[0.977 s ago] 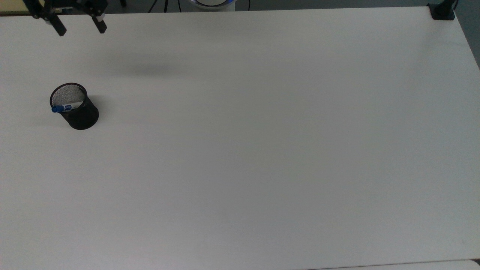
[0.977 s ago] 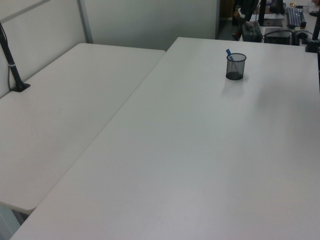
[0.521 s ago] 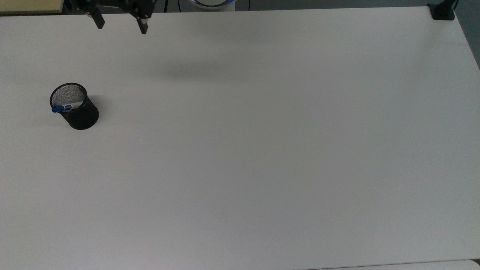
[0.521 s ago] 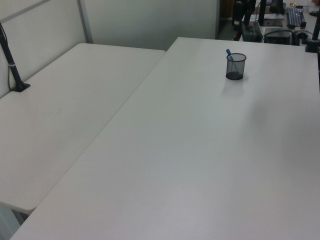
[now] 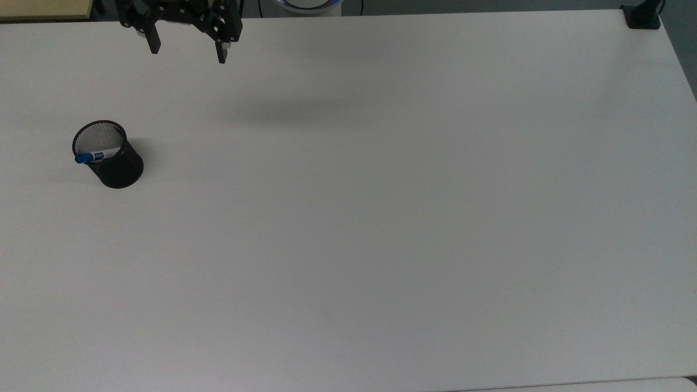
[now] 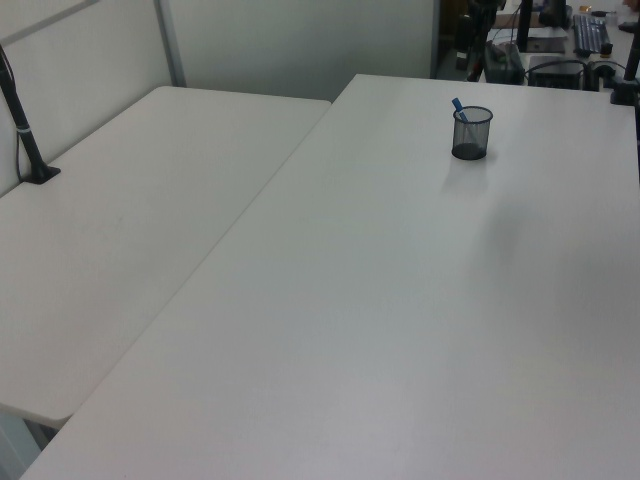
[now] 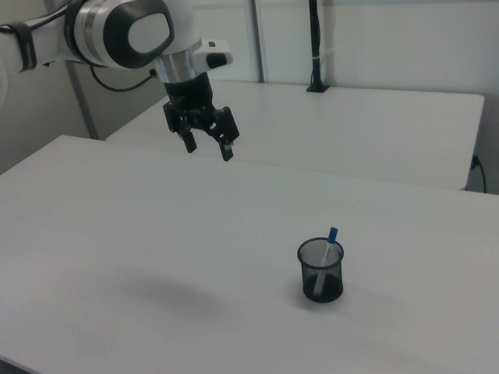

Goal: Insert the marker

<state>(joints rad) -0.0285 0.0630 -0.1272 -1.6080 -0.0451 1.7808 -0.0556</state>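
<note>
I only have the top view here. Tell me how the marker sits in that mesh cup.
Observer: In the right view the marker stands tilted inside the black mesh cup, blue cap up, leaning on the rim.
Operator: Confirm the cap clears the rim.
Observer: Yes, the blue cap pokes above the rim in the right view; the left view shows it too.
Operator: Report the gripper's height over the table.
Observer: The gripper hangs well above the white table, fingers spread open and empty, off to the right view's left of the cup.
Operator: Say what it hangs from.
Observer: A white arm reaches in from the right view's upper left.
</note>
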